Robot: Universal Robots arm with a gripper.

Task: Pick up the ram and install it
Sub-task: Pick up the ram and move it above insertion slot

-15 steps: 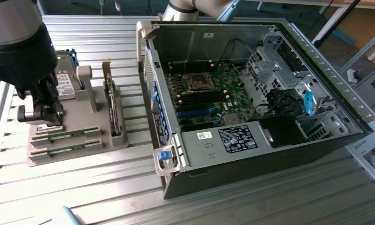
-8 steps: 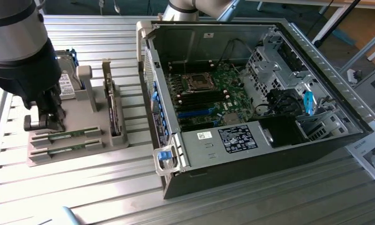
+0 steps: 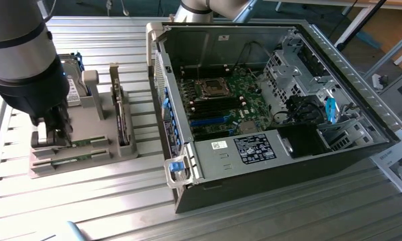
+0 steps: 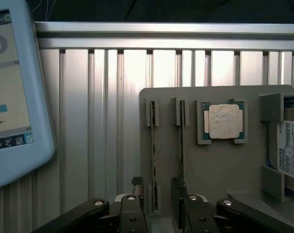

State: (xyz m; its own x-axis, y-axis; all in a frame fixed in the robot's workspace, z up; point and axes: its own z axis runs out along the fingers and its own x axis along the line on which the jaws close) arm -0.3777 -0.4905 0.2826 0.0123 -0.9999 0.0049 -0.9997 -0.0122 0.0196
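Hovers low over the gray holder [image 4: 215, 165] with the gripper [image 4: 158, 187] spread wide, pinching nothing. Straddles the ram [image 4: 153, 145], a thin green stick standing on edge in its slot, between the 2 fingers [image 4: 179, 204] and seemingly touching neither. Shows a 2nd stick [image 4: 181, 141] in the neighbouring slot, just beside, partly behind 1 finger. Shares the holder with a square silver processor chip [image 4: 223, 121] and a labelled hard drive [image 4: 290, 150]. Stands on the slatted table [image 3: 120, 201] at the exterior view's left, open computer case [image 3: 268, 165] at its right.
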